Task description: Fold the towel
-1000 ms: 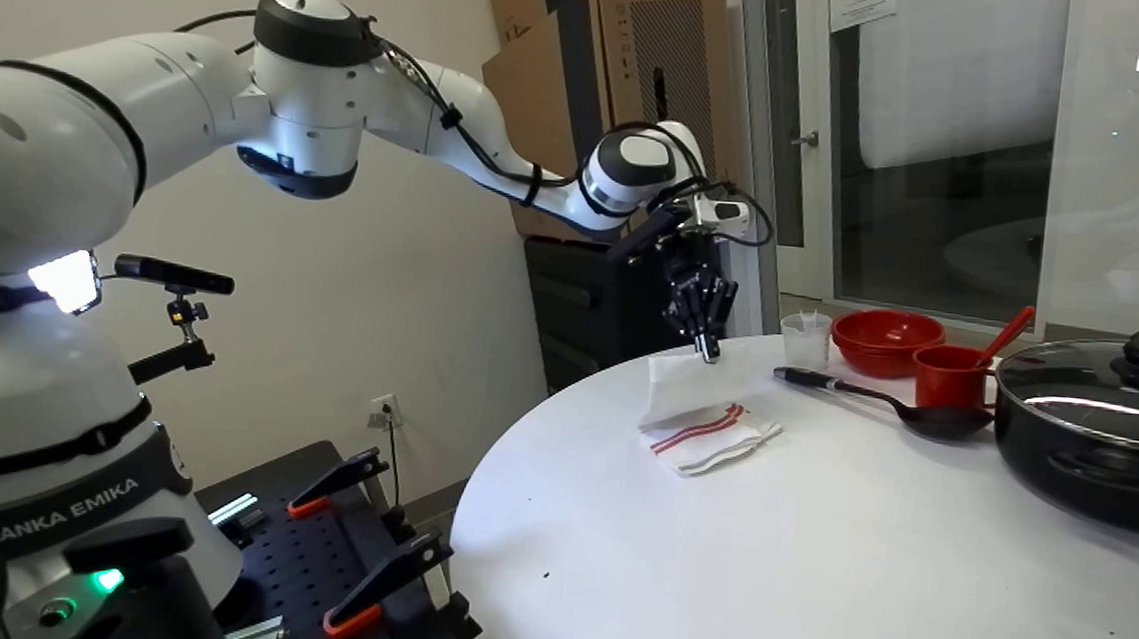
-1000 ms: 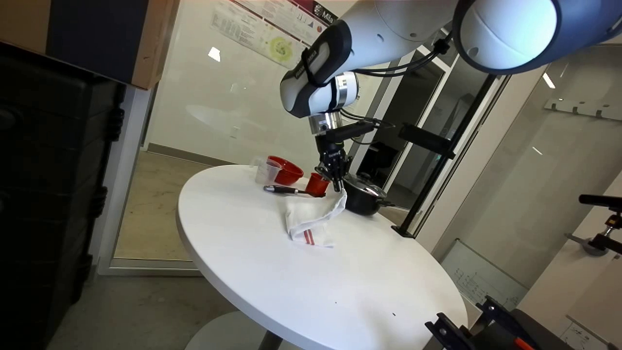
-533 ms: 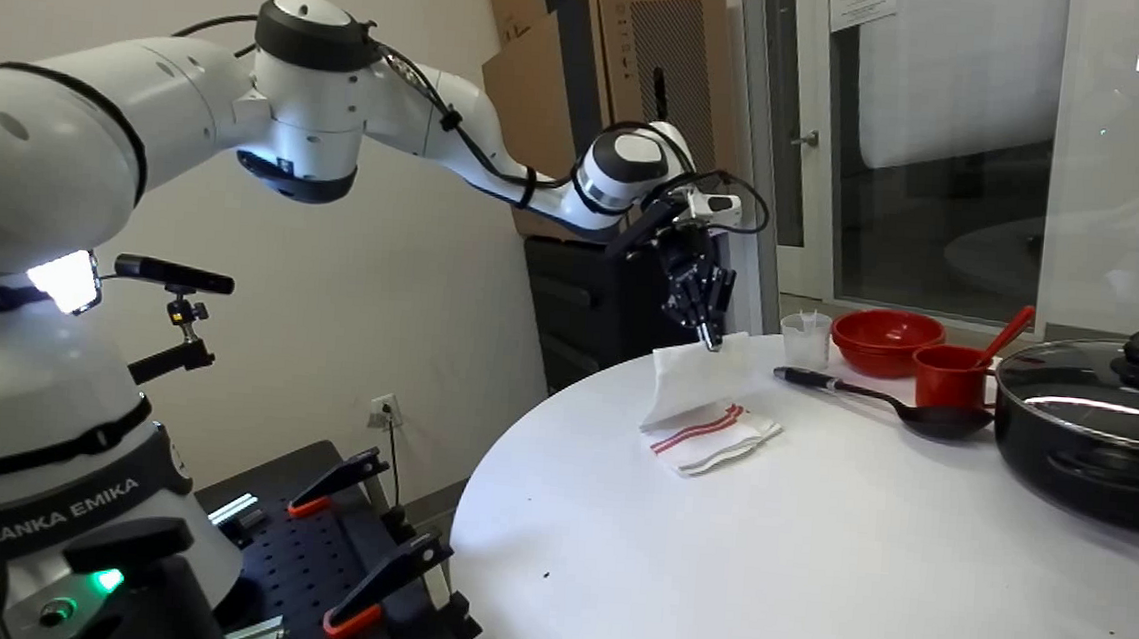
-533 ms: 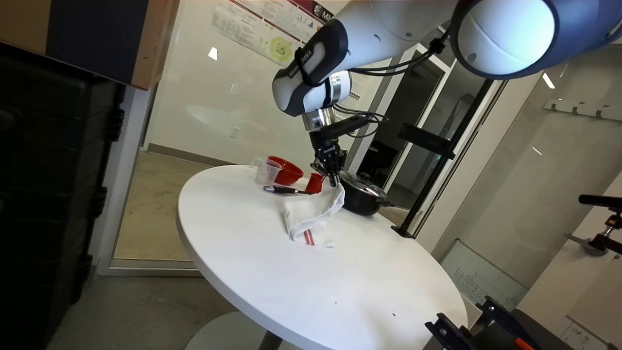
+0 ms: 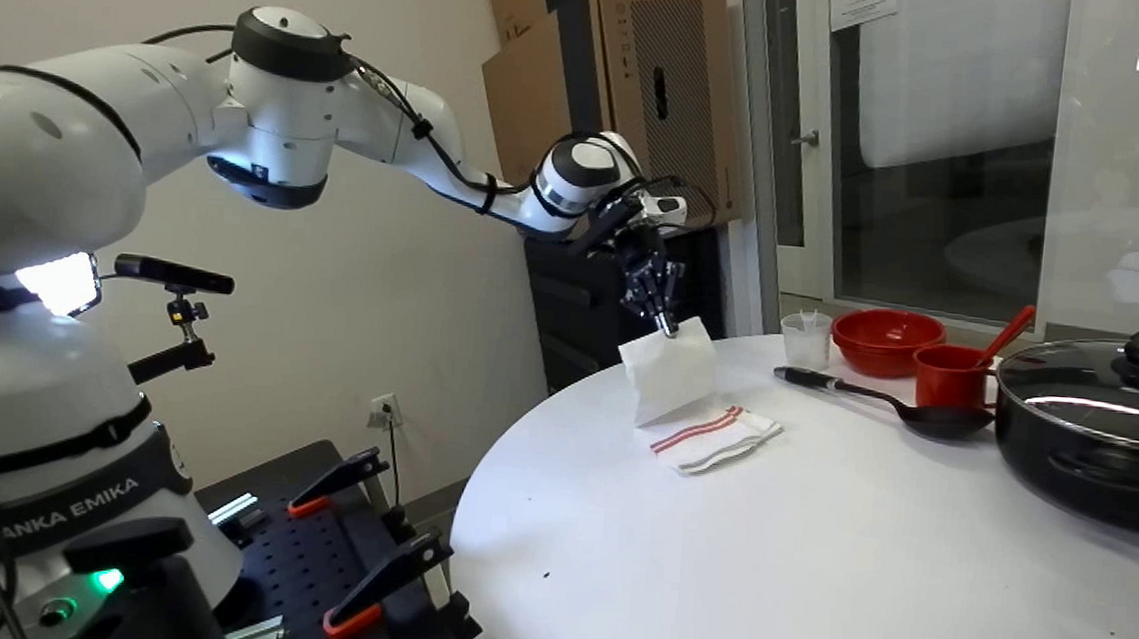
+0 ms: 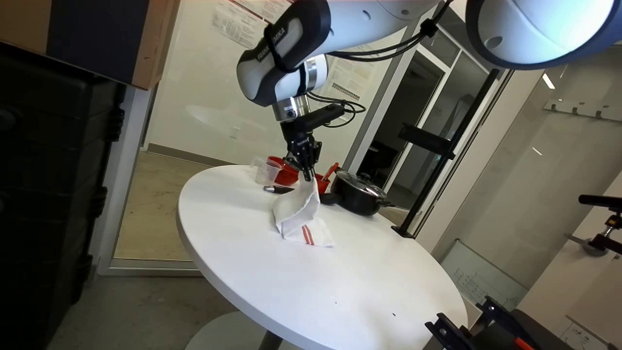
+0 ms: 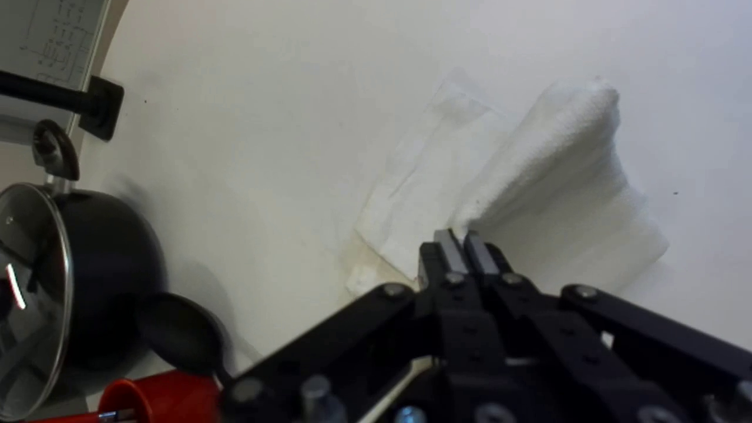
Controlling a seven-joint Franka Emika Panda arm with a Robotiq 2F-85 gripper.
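Note:
The white towel with red stripes [image 5: 671, 377] lies on the white round table, partly lifted, in both exterior views [image 6: 296, 211]. My gripper [image 5: 667, 329] is shut on the towel's upper edge and holds it above the table. The striped part lies flat on the table under and beside the raised flap. In an exterior view the gripper [image 6: 308, 178] points down, with the flap hanging below it. In the wrist view the fingertips [image 7: 459, 236] pinch a fold of the towel [image 7: 564, 200]; the red stripes do not show clearly there.
A black pot with a glass lid [image 5: 1092, 451], a red mug [image 5: 946, 379], a black serving spoon [image 5: 943, 422], red bowls [image 5: 884, 344] and a clear plastic cup [image 5: 807, 341] stand along the table's far side. Stacked cardboard boxes [image 5: 645, 94] are behind the arm.
My gripper has moved left in both exterior views, and slightly up, with the towel's edge held. The raised flap stands higher and has shifted left; the striped part has stayed on the table.

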